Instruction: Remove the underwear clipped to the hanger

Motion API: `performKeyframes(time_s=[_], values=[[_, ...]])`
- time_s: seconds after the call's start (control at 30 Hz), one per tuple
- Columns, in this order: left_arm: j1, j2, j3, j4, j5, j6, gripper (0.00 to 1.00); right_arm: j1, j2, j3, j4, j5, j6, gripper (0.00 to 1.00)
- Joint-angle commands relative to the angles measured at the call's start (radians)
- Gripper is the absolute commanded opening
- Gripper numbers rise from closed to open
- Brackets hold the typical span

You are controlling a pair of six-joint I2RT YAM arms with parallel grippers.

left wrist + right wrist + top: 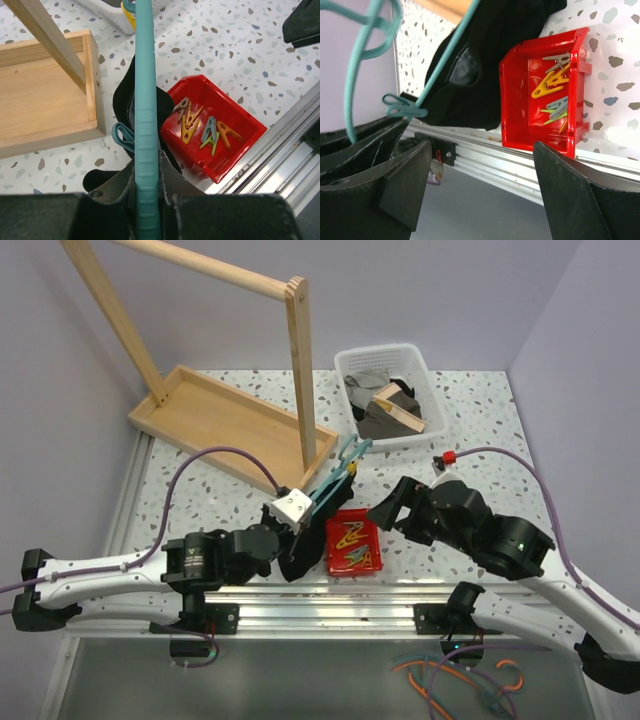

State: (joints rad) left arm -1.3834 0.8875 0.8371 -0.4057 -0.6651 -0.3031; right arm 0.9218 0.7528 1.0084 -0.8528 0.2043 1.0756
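My left gripper (303,512) is shut on the teal-green hanger (338,478), whose bar (145,125) runs up between my jaws in the left wrist view. The black underwear (300,550) hangs from it beside the red bin; it also shows in the left wrist view (122,97) and the right wrist view (485,60). A yellow clip (402,106) holds the fabric to the hanger; it shows in the left wrist view too (123,136). My right gripper (388,510) is open and empty, right of the red bin, apart from the garment.
A red bin (353,545) holding several coloured clothespins sits between the grippers. A white basket (390,395) with cloths stands at the back. The wooden rack (230,420) with its tray base stands back left. The aluminium rail (330,600) runs along the near edge.
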Motion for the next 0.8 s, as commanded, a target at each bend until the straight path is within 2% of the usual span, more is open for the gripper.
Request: performKeyframes(time_s=[0.0,0.13,0.3,0.43,0.77], values=[[-0.008,-0.045,0.036,0.074,-0.1,-0.073,0.0,-0.003,0.022,-0.013,0.075,0.102,0.118,0.85],[-0.006,-0.105,0.036,0.042,-0.094,-0.113,0.0,-0.003,0.028,-0.05,0.133,0.162,0.161,0.81],[-0.006,-0.098,0.043,-0.005,-0.033,-0.148,0.0,-0.021,0.082,-0.07,0.25,0.164,0.159,0.8],[-0.006,-0.113,0.033,-0.005,-0.01,-0.175,0.0,-0.073,0.169,-0.067,0.391,0.058,0.084,0.79],[-0.006,-0.111,0.036,-0.027,-0.002,-0.203,0.0,-0.195,0.306,0.01,0.452,-0.029,0.027,0.79]])
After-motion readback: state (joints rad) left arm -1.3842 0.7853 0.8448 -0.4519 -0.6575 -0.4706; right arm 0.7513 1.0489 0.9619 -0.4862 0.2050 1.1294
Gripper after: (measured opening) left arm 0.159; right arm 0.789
